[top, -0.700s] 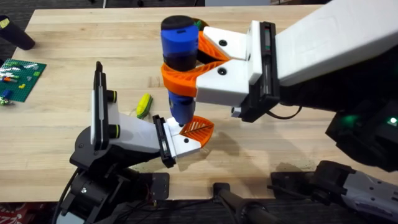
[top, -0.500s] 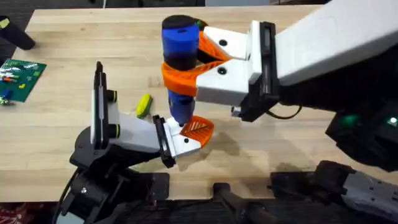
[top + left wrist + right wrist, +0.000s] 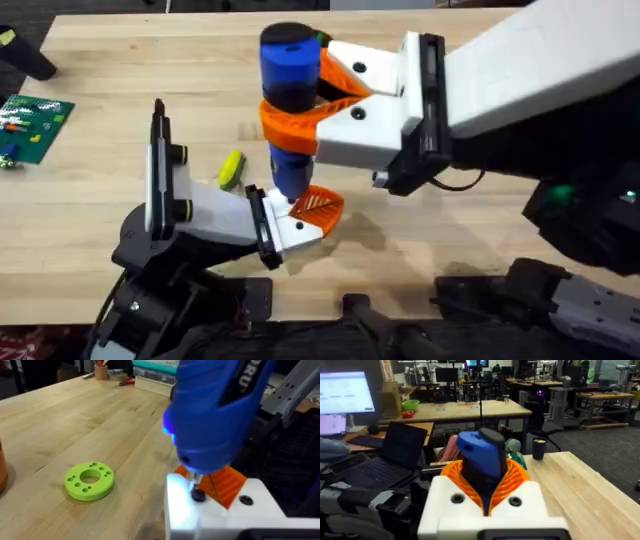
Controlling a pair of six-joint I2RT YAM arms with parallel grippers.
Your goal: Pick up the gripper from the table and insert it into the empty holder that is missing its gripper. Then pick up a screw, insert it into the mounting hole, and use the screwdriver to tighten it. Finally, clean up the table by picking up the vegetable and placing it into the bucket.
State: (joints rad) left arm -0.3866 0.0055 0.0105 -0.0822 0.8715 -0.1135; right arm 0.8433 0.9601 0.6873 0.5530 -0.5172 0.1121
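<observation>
Thick blue cylindrical plastic screwdriver [image 3: 288, 90], rigid and smooth, upright near the desk's middle, clamped mid-body in right pincer [image 3: 300, 110]; tip on small white blocky holder [image 3: 290, 228] carrying ribbed orange gripper [image 3: 318, 205]. Left pincer state: closed. Best gripped around the thick barrel

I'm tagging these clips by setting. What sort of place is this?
Probably a robotics lab or workshop: rows of workbenches crowded with equipment, a lit monitor beside a laptop, and the wooden table.
</observation>
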